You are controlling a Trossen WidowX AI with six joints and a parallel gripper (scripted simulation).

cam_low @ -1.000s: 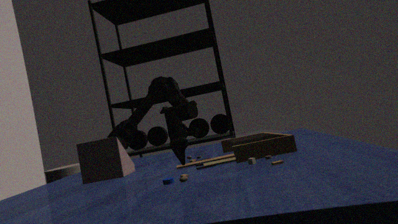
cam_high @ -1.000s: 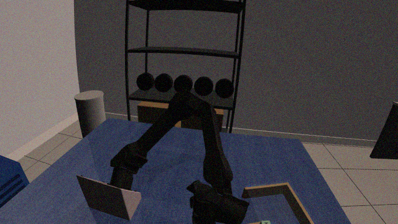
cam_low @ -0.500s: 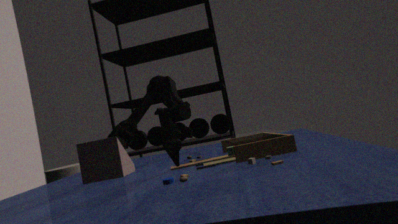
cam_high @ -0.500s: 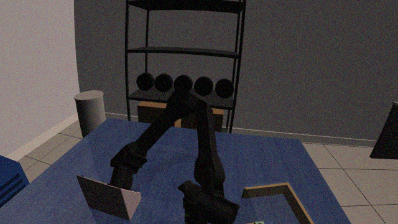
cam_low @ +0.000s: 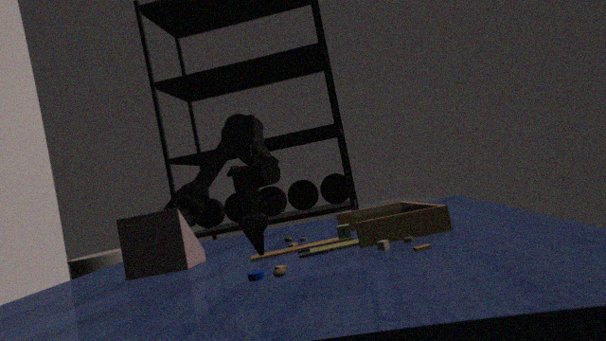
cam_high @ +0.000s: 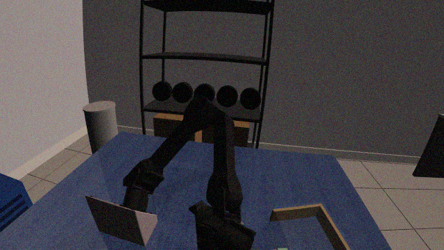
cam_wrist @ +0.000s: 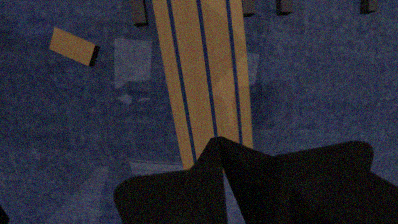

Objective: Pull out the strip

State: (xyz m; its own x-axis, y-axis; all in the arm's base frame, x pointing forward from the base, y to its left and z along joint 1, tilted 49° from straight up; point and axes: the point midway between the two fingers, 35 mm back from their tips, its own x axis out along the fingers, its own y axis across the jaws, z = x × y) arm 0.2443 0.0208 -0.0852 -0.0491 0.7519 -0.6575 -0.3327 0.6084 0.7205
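My gripper [cam_low: 261, 254] [cam_wrist: 216, 142] is shut, with its tips low at the near end of a tan strip with dark blue lengthwise stripes [cam_low: 294, 249] [cam_wrist: 220, 60]. Nothing shows between the fingers. The green labelled cube [cam_low: 344, 231] stands at the far end of this strip, by the wooden tray's left end, and seems to rest on it. Only a sliver of the cube [cam_high: 282, 248] shows at the bottom edge of the top view. The cube is out of the wrist view. A second, yellowish strip [cam_low: 331, 246] lies on the near side of the striped one.
The wooden tray [cam_high: 333, 227] [cam_low: 402, 226] stands to the right. A pale wedge [cam_high: 116, 220] [cam_low: 153, 246] stands to the left. A blue disc [cam_low: 256, 276] and a tan round piece [cam_low: 280, 270] lie in front. A small tan block [cam_wrist: 71, 46] lies left of the striped strip.
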